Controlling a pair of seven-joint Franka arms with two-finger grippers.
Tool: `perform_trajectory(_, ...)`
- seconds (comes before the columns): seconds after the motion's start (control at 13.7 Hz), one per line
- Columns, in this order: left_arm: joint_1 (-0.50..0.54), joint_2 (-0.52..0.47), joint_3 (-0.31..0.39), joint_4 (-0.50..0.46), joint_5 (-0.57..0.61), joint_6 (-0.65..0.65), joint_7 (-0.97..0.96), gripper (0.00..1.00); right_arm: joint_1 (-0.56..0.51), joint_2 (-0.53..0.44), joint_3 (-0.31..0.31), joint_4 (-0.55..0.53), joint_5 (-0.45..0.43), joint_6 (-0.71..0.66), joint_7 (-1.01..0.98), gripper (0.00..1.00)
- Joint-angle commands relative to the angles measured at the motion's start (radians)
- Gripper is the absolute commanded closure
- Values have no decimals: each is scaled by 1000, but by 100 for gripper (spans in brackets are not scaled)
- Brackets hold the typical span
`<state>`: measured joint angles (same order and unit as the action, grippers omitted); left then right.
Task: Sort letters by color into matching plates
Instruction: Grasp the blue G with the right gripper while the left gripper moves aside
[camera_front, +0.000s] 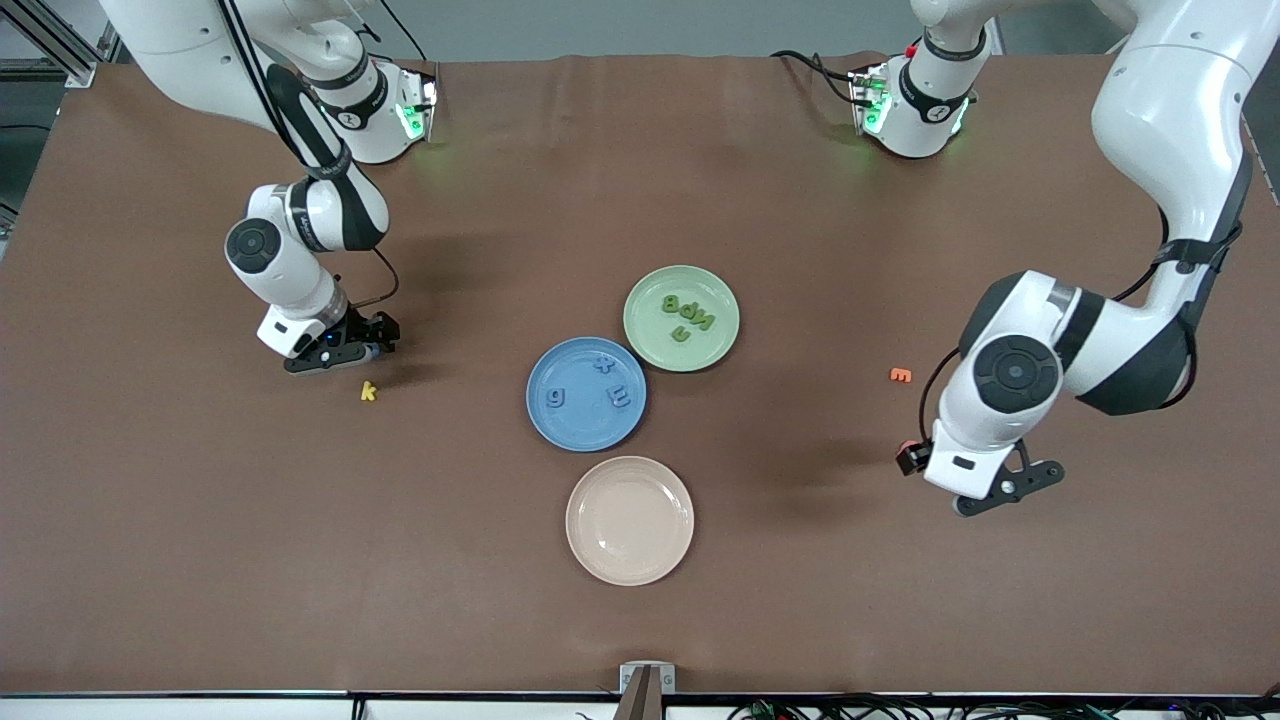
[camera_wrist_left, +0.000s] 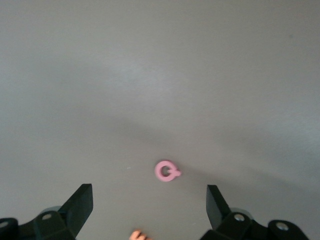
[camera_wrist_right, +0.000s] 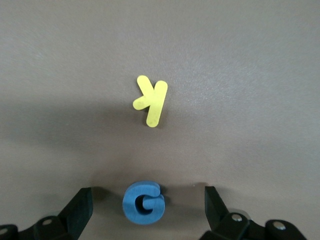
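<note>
Brown matte tabletop (camera_front: 200, 560) — grey floor (camera_front: 640, 25) above its top edge.

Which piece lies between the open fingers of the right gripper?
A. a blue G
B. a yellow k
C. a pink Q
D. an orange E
A: in the right wrist view the blue G lies on the table between the open fingers of the right gripper, while the yellow k lies apart from them.
</note>
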<state>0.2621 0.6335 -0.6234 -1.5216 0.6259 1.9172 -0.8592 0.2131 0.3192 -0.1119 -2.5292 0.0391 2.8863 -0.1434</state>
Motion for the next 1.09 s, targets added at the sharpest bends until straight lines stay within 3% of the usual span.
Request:
perform_trajectory(0.0, -99, -129, 195, -12, -159, -24, 168, 0, -17, 11, 12, -8, -2, 21, -12, 2)
perform_trajectory(0.36, -182, -260, 390, -26, -389, -26, 344, 0, -24, 12, 12, -6, -1, 16, -4, 14)
perform_trajectory(0.65, -190, -394, 427, -87, -466, -52, 404, 0, -30, 9, 14, -6, -1, 8, 2, 17)
perform_trajectory(1.02, -251, -537, 496, -92, -577, -188, 496, 0, -41, 9, 14, -5, 4, 7, 4, 17)
